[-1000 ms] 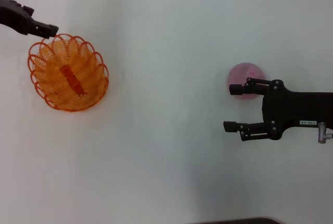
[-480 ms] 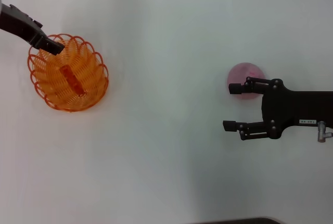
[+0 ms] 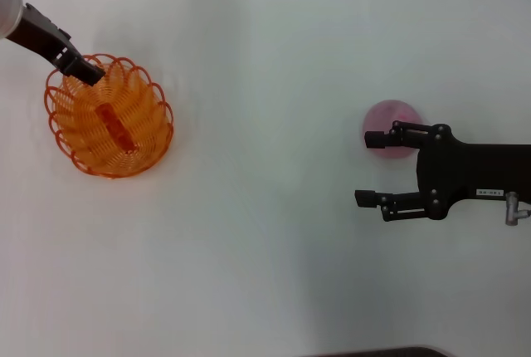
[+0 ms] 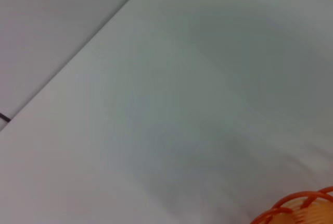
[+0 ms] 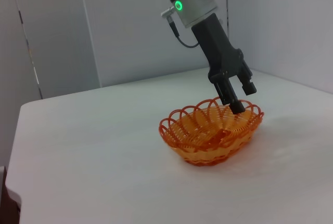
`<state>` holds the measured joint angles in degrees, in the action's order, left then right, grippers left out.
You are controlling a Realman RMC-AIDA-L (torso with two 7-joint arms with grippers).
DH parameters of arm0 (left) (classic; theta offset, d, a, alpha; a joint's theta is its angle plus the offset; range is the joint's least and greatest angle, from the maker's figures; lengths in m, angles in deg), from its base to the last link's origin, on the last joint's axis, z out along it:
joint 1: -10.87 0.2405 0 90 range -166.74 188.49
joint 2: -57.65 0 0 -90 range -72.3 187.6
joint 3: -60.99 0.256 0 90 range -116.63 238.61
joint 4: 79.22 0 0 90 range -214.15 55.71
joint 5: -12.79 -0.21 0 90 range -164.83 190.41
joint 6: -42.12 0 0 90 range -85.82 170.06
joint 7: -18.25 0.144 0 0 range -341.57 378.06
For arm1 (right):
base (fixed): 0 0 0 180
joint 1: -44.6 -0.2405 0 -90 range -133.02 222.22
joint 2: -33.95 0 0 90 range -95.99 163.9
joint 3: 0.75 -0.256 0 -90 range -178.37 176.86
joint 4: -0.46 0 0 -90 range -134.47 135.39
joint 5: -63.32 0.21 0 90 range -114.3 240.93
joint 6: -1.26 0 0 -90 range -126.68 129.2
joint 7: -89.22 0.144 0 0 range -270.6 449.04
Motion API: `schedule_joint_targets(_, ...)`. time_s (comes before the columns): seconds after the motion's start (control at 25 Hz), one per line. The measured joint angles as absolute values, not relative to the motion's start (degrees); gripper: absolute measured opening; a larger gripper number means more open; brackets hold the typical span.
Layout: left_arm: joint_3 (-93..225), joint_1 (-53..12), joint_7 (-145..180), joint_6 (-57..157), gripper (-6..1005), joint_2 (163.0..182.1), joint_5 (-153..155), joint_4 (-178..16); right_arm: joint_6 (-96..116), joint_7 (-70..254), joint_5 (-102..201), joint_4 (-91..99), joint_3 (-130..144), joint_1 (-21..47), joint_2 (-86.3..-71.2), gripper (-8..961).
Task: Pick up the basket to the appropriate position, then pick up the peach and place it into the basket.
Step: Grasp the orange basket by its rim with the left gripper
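Table (image 3: 265, 257): peach (image 3: 390, 118) (half-hidden by right gripper (image 3: 371, 168)).

No legible text, brand or number anywhere. Only a small white label strip (image 3: 492, 195) on the black body of the right claw (image 3: 372, 168), its dark print too small to read. Nothing written on the orange wire basket (image 3: 109, 116), the pale pink round peach (image 3: 392, 118) or the white table (image 3: 265, 232).

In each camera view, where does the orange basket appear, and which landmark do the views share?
Head view: the basket sits at far left, left gripper at its rim.
Left wrist view: only a piece of rim shows in one corner.
Right wrist view: basket in the middle.
Shared landmark: the scalloped orange rim.
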<state>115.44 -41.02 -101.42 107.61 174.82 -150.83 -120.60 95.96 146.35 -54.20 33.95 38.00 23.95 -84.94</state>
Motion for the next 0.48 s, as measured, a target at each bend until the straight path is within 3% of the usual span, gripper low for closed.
schedule_joint_targets(0.48,116.93,-40.78,-101.91,106.24,806,174.5,-150.94,-119.28,96.15,146.35,-54.19,33.95,37.91,24.09,-84.96,893)
